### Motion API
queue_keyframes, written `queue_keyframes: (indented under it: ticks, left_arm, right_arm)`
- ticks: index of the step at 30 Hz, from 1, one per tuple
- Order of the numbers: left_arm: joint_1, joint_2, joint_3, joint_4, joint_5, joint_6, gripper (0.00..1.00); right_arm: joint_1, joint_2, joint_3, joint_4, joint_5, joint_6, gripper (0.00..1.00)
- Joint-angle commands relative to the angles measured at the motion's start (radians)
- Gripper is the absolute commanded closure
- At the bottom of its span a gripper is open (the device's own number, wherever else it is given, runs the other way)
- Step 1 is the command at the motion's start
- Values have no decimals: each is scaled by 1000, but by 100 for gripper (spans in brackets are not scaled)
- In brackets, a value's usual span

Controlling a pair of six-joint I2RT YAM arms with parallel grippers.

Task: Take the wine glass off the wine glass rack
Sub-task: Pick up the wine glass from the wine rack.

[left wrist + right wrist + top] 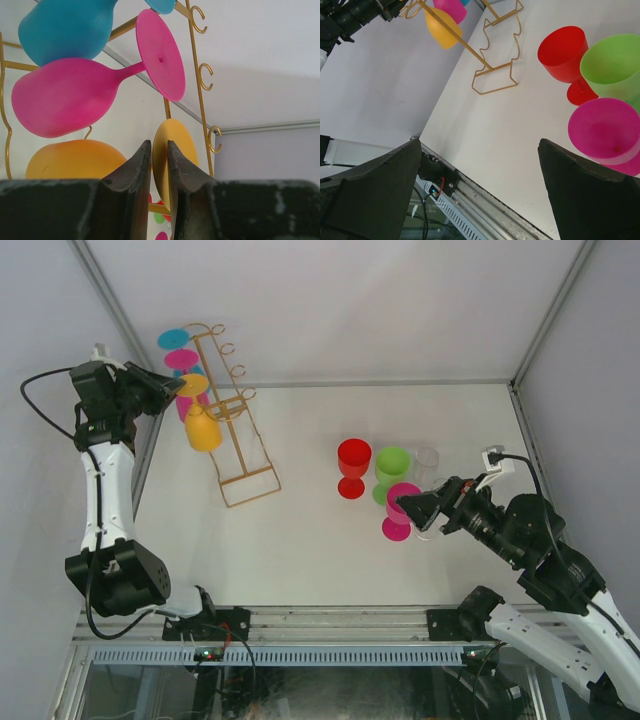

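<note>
Jaws of left gripper [159, 142] narrow, slim gap, at foot edge of yellow wine glass [75, 159] hanging on wine glass rack [232, 415]; can't tell if pinched. Pink glass [65, 100] and blue glass [65, 25] hang farther along the rack. Right gripper [480, 142] spread wide, holding nothing, higher up than magenta glass [605, 127] on table [485, 135].
</note>
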Motion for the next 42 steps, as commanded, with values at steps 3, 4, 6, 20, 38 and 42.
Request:
queue_keyframes:
  ticks: [3, 4, 6, 20, 38, 42]
  left_arm:
    - [1, -21, 57, -21, -5, 44, 79]
    - [0, -20, 57, -21, -3, 43, 79]
    - [2, -22, 57, -22, -6, 43, 80]
    - [1, -48, 60, -31, -24, 54, 84]
    - [0, -83, 71, -6, -27, 5, 96]
    - [0, -92, 50, 29, -23, -34, 99]
  right_arm:
    - [-6, 11, 6, 29, -15, 9, 0]
    - [-6, 11, 6, 29, -15, 10, 0]
    - [-6, 11, 6, 29, -15, 11, 0]
    - [-6, 10, 6, 31, -17, 16, 0]
    - [-6, 16, 7, 21, -19, 20, 0]
    - [-6, 13, 6, 15, -17, 21, 0]
